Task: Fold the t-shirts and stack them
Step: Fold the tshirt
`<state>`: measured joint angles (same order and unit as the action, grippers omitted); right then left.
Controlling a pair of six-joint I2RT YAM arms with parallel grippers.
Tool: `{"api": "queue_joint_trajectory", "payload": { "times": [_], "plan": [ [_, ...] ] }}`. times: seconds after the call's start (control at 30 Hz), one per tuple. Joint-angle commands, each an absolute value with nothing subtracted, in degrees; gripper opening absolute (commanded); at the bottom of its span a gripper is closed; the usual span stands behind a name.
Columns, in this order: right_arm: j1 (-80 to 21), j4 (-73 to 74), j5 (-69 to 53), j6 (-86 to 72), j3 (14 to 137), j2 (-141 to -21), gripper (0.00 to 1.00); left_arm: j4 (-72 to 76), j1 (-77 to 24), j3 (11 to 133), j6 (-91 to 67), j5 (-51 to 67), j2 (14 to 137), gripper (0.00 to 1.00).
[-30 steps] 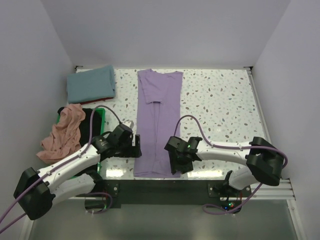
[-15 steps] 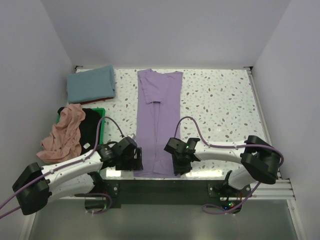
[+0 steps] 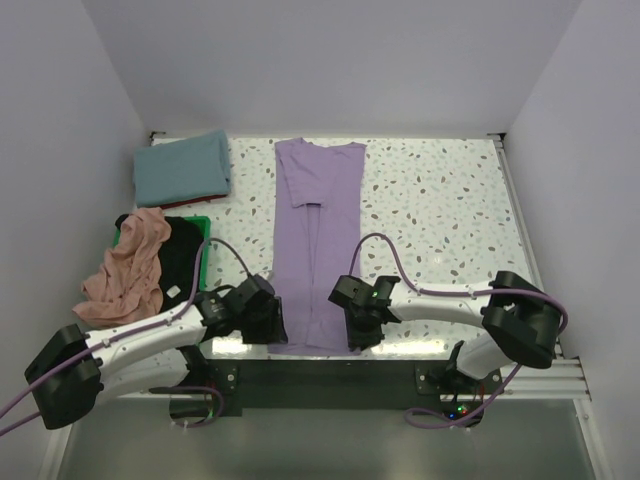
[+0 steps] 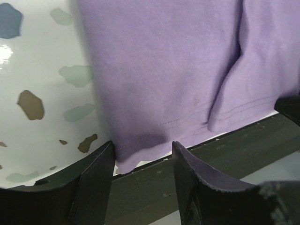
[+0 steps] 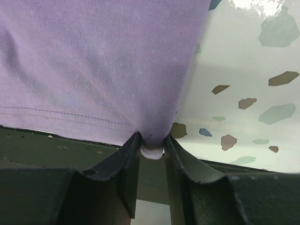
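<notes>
— How's the right gripper looking?
— Pinched tight on the near right hem corner of the lavender shirt — cloth bunched between its fingers.
— And the left gripper?
— Jaws part open, straddling the near left hem corner, not clamped.
— The shirt itself?
— Flat on the speckled table, a long strip from near edge to far. The teal shirt lies folded far left; the salmon pink shirt and the black shirt hang over the green bin.
</notes>
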<state>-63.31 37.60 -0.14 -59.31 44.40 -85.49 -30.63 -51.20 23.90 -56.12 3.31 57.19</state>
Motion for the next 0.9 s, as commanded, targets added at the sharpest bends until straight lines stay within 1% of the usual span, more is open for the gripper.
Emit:
{"api": "queue_joint_trajectory", "payload": {
  "times": [0.0,0.07,0.1,0.13,0.17,0.2,0.23,0.27,0.37,0.47,0.7,0.87],
  "plan": [
    [-63.5,37.4,-0.5,-60.8,43.2,-85.3,0.3,-29.1,-51.8,20.2,-56.6,6.3,59.2,0.56],
    [-63.5,37.4,-0.4,-61.0,43.2,-85.1,0.3,-28.7,-51.9,19.5,-56.4,7.7,60.7,0.54],
    [-63.5,37.4,-0.4,-61.1,43.0,-85.0,0.3,-28.2,-51.9,19.4,-56.5,7.9,61.0,0.49],
    [-63.5,37.4,-0.4,-61.3,42.9,-84.9,0.3,-27.8,-51.9,19.0,-56.4,8.4,61.3,0.46],
    [-63.5,38.1,-0.2,-61.6,42.7,-84.3,0.3,-27.1,-51.9,18.6,-56.2,9.1,62.4,0.33],
    [-63.5,38.1,-0.2,-61.7,42.7,-84.3,0.3,-27.1,-51.9,18.5,-56.2,9.2,62.4,0.33],
    [-63.5,38.1,-0.2,-61.8,42.4,-83.7,0.29,-27.2,-52.0,18.5,-56.2,9.2,62.8,0.29],
    [-63.5,38.3,-0.2,-62.0,42.2,-83.4,0.29,-27.7,-51.9,18.4,-56.3,9.2,62.8,0.21],
    [-63.5,38.6,-0.2,-62.5,41.7,-82.6,0.25,-29.0,-51.9,17.9,-56.8,8.8,61.8,0.13],
    [-63.5,39.3,-0.2,-62.5,41.9,-82.6,0.22,-30.3,-51.9,17.2,-57.5,8.2,59.9,0.12],
    [-63.5,41.6,0.8,-61.9,42.4,-82.3,0.22,-31.3,-52.0,16.8,-58.2,7.6,58.0,0.11],
    [-63.3,43.2,1.1,-61.7,42.2,-81.5,0.29,-31.2,-51.9,17.1,-58.0,7.6,58.1,0.11]
  ]
}}
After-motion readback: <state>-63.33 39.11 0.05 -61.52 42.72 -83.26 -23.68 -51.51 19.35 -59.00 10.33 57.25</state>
